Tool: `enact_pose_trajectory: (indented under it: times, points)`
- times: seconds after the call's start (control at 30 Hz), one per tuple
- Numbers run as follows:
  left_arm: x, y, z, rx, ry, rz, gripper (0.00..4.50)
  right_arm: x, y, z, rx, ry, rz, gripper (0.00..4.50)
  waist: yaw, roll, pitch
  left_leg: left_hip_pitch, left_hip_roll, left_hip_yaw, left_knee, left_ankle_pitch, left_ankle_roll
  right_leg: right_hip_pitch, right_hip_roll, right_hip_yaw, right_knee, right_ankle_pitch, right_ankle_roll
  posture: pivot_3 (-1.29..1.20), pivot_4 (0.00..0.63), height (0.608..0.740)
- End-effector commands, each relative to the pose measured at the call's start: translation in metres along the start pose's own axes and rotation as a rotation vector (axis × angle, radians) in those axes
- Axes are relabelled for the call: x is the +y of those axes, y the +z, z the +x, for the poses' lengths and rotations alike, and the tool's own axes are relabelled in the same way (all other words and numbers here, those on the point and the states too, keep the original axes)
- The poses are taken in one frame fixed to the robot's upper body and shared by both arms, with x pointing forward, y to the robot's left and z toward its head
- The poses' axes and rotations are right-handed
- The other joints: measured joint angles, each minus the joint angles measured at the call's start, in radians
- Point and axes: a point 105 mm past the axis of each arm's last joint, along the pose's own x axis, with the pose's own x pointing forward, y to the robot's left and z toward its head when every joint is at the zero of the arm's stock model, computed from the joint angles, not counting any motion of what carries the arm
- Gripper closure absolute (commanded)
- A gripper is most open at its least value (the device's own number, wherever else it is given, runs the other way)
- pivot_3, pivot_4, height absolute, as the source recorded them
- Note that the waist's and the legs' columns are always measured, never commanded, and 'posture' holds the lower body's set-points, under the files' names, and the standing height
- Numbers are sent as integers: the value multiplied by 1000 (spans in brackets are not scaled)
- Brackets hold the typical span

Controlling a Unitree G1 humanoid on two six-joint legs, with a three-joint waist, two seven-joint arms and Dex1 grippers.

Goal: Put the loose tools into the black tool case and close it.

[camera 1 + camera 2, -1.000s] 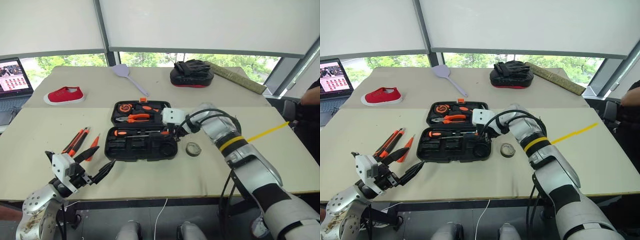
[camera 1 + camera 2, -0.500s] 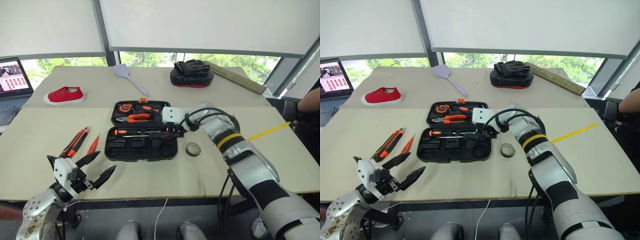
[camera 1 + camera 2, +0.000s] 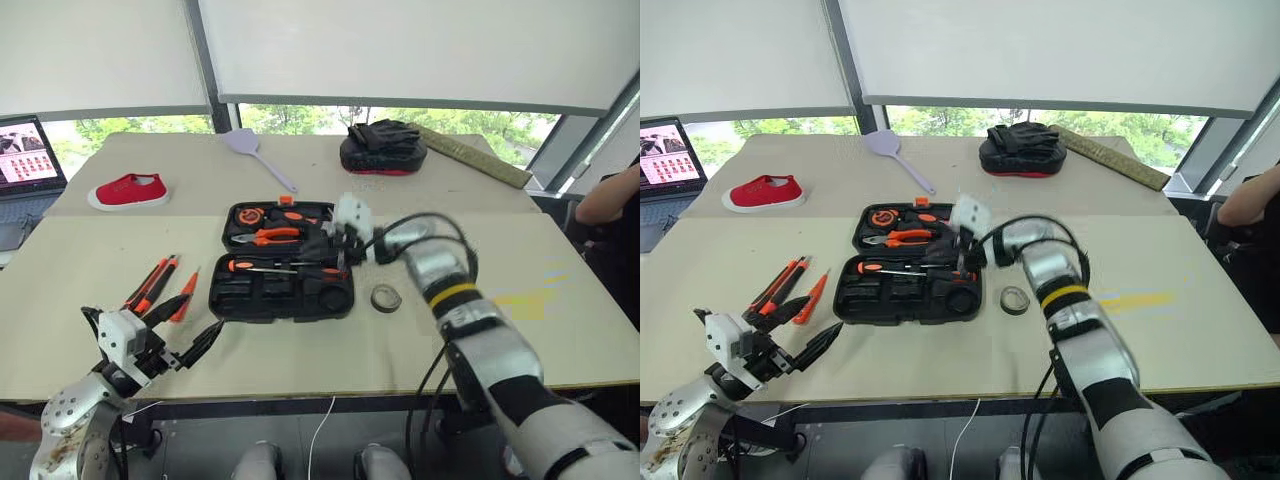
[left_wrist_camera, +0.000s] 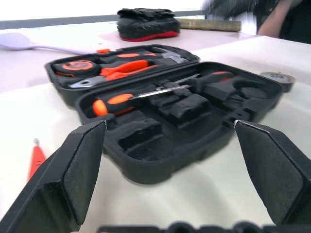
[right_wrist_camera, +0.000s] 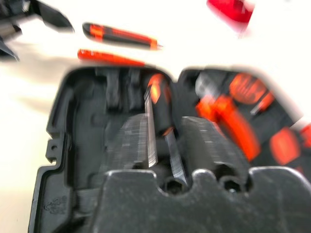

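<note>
The black tool case (image 3: 250, 297) lies open at the table's middle. Its slots hold orange-handled pliers, a tape measure and a screwdriver (image 3: 262, 266). My right gripper (image 3: 335, 250) hovers over the case's right half, by the screwdriver's shaft (image 5: 174, 156); the wrist view is blurred. Two black-and-orange tools (image 3: 150, 284) and the slim orange tester pen (image 3: 185, 293) lie on the table left of the case. The dark tape roll (image 3: 386, 297) sits just right of it. My left gripper (image 3: 203, 314) stands wide open and holds nothing, near the front edge beside the loose tools.
A lilac spatula (image 3: 258, 150), a red shoe (image 3: 127, 190) and a black-and-red mitt (image 3: 382, 150) lie on the far table. A laptop (image 3: 25, 155) stands at the far left. A person's arm (image 3: 605, 198) shows at the right edge.
My right wrist has turned and rolled over the case, its white housing now tipped up. The left gripper stays near the front edge. The person's arm has come further into view.
</note>
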Motion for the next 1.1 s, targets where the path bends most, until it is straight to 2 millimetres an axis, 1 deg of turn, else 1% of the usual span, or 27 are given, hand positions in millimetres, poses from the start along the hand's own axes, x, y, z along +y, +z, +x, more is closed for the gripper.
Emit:
enact_pose_trajectory:
  times: [0.03, 0.13, 0.2, 0.27, 0.37, 0.5, 0.53, 0.6, 0.67, 0.73, 0.8, 0.87, 0.97, 1.1]
  points:
    - [7, 1, -2, 15, 33, 25, 0, -4, 6, 3, -11, -27, -45, 4457, -2, 0, 0, 0, 0, 0, 0, 0, 0, 0, 0, 0, 0, 0, 0, 0, 150, 740]
    - [5, -2, -2, 22, 33, 20, 0, 2, -10, 9, 52, -18, -32, 4457, -3, 0, 0, 0, 1, 0, 0, 0, 0, 0, 1, 0, 0, 0, 0, 0, 150, 740]
    - [4, -3, -1, 23, 34, 18, 0, 1, -16, 12, 69, -35, -5, 4457, -6, 0, 0, 1, 1, 0, 0, 0, 0, 0, 1, 0, 1, 0, 0, 0, 150, 740]
    - [1, -4, -1, 24, 33, 16, 0, -1, -16, 14, 62, -55, 42, 4457, -8, 0, 0, 1, 1, 1, 0, 0, 0, 0, 1, 0, 1, 0, 0, 0, 150, 740]
    - [-4, -6, -2, 28, 25, 10, 0, -1, -6, 17, 23, -31, 64, 4457, -14, 0, 0, 3, 1, 1, 0, 0, 0, 0, 0, 0, 4, 0, -1, 0, 150, 740]
    - [-7, -8, -5, 35, 23, 5, 0, 7, 23, 11, -109, 88, 59, 4457, -20, 0, 0, 3, 1, 1, 0, 0, -1, 0, 1, 0, 7, -1, -2, 0, 150, 740]
    - [-7, -8, -5, 36, 24, 4, 0, 8, 27, 8, -128, 100, 53, 4457, -20, 0, 0, 3, 1, 0, 0, 0, -1, -1, 1, 0, 7, -1, -2, 0, 150, 740]
    - [-6, -8, -5, 37, 30, 3, 0, 1, 35, 5, -163, 59, 56, 4457, -21, 0, 0, 3, 1, 0, 0, 0, -1, -1, 0, 0, 7, -1, -2, 0, 150, 740]
    - [-4, -8, -3, 33, 34, 2, 0, -8, 37, 5, -168, -13, 74, 4457, -22, 0, 0, 3, 1, 0, 0, 0, -1, -1, 1, 0, 7, -1, -2, 0, 150, 740]
    - [-6, -7, 3, 29, 20, 9, 0, -13, 28, 8, -114, -67, 58, 4457, -21, 0, 0, 3, 1, 0, 0, 0, -1, -1, 0, 0, 7, -1, -2, 0, 150, 740]
    - [-8, -6, 7, 29, 3, 16, 0, -14, 20, 11, -74, -94, 55, 4457, -21, 0, 0, 3, 1, 0, 0, -3, -6, -1, 0, 0, 7, -2, -2, 0, 150, 740]
    - [-9, -4, 9, 19, 5, 14, 0, -13, 13, 15, -36, -102, 50, 4457, -23, 0, 0, 3, 1, 0, 0, -3, -6, -1, 0, 0, 7, -2, -2, 0, 150, 740]
    - [-8, -3, 9, 6, 20, 11, 0, -7, 0, 23, 22, -93, 48, 4457, -26, 0, 0, 3, 1, 1, 0, 0, -1, -1, 1, 0, 7, -2, -2, 0, 150, 740]
    - [-10, -1, 6, 3, 24, 0, 0, 4, -12, 33, 70, -55, 43, 4457, -30, 0, 0, 4, 1, 0, -1, 0, -1, -1, 1, 0, 8, -2, -3, 0, 150, 740]
